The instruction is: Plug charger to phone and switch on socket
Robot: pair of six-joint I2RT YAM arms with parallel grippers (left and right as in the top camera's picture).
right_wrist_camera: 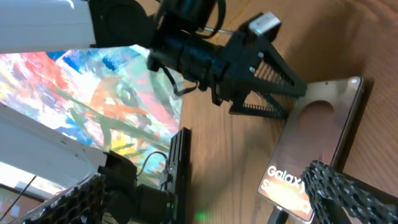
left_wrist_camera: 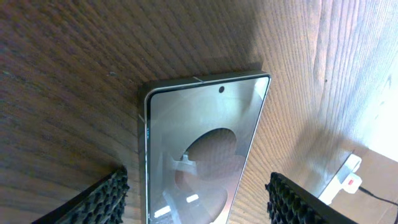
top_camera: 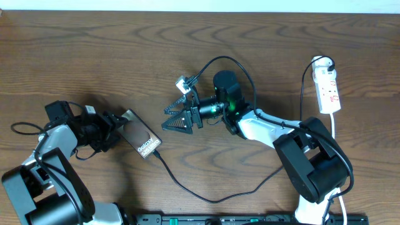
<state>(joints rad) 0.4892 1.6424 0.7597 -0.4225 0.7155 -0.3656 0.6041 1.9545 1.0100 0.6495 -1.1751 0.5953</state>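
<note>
Overhead, the bench (top_camera: 94, 50) is lit evenly and softly, with only faint shadows beside the arms (top_camera: 262, 128). In the left wrist view the phone (left_wrist_camera: 205, 124) glass throws back pale glare, and the wood washes out toward the bench's right edge. Both wrist views blur their own near fingers (right_wrist_camera: 348, 193).
</note>
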